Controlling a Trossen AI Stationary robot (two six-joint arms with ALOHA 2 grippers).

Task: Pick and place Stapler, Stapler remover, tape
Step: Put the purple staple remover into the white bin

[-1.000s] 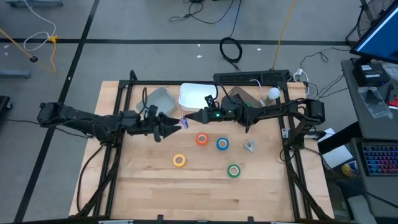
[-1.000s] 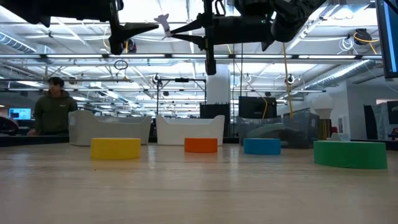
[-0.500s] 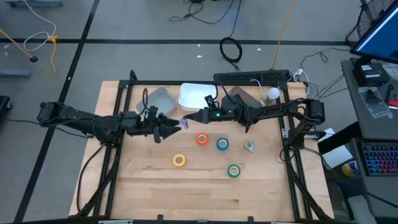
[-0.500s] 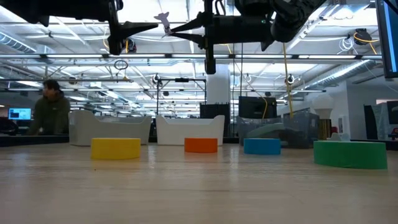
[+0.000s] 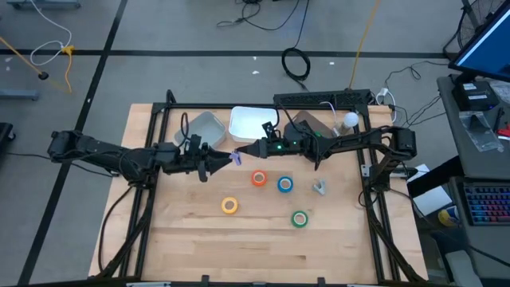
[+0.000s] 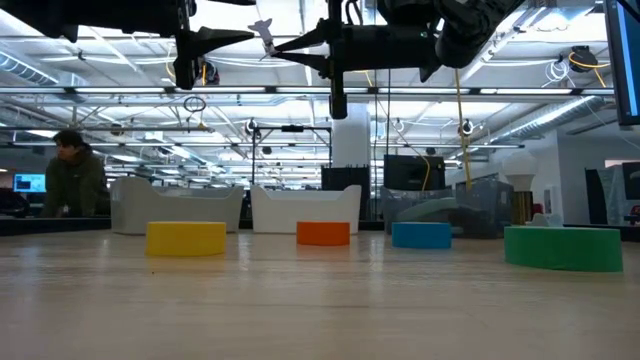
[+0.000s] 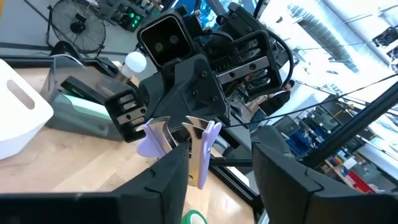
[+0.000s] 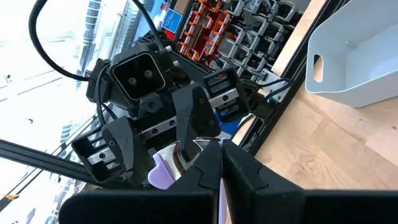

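High view: left gripper (image 5: pixel 219 162) and right gripper (image 5: pixel 245 151) met tip to tip above the table's back half, purple staple remover (image 5: pixel 234 158) between them. Red-orange tape (image 5: pixel 259 178), blue tape (image 5: pixel 285 185), yellow tape (image 5: pixel 229 206) and green tape (image 5: pixel 300 219) lay flat on the table, apart from each other, none in the white bin (image 5: pixel 249 122).

Low view: remover hung high in the air between the two tips, well above the rolls.

Left wrist view: left fingers stood partly apart either side of the remover; contact not clear.

Right wrist view: right fingers pinched together on the remover's metal end.

Risk, as a judgement: mid-air handover. If the right lets go before the left has a firm hold, the remover drops onto the rolls; a narrow off-centre pinch could twist it out
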